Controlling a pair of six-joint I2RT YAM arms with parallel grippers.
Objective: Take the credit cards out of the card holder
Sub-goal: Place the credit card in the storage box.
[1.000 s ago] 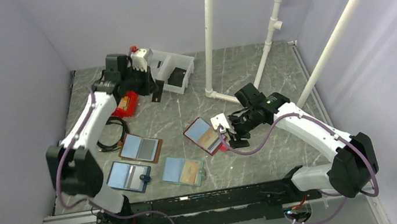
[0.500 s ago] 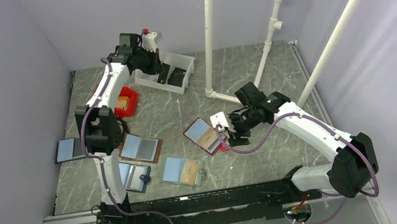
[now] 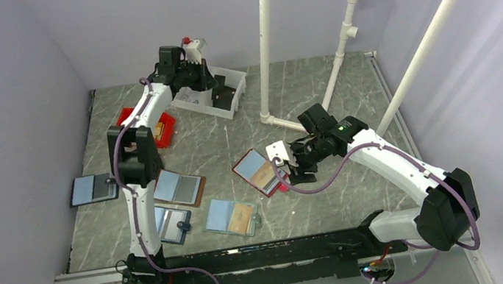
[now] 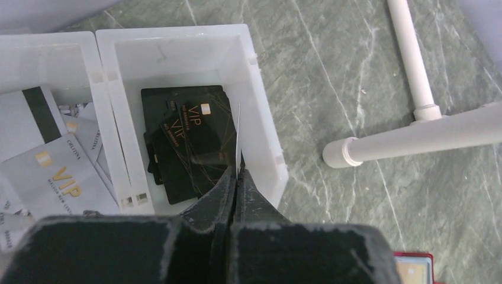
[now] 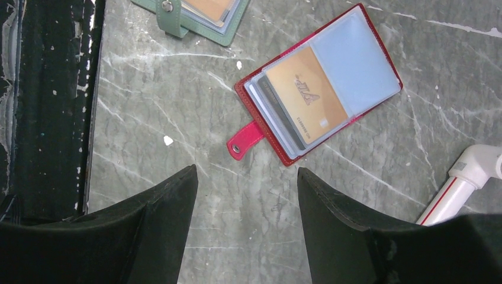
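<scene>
The card holder [image 5: 361, 59] lies open and flat near the middle of the table [image 3: 346, 99], just beyond the right gripper [image 5: 245, 201], whose fingers stand released and empty above the table top. Its long axis runs on a slant, from far-left to near-right in the overhead view. Its pink-red tab [image 5: 246, 138] sticks out of the near-right end, toward that gripper. The tan card [image 5: 305, 94] sits in the tab half, with the blue-grey half beyond it. The left gripper [image 4: 237, 171] is clenched on a thin black card [image 4: 238, 127] seen edge-on, over the right compartment of the white bin [image 4: 263, 136] and above black cards [image 4: 189, 142]. We judge the step in hand to be dropping that card. We would let go only with the card inside the walls. Then we would set the right fingers on the tan card's exposed edge and draw it out the way its pocket opens, which we cannot tell from here.
</scene>
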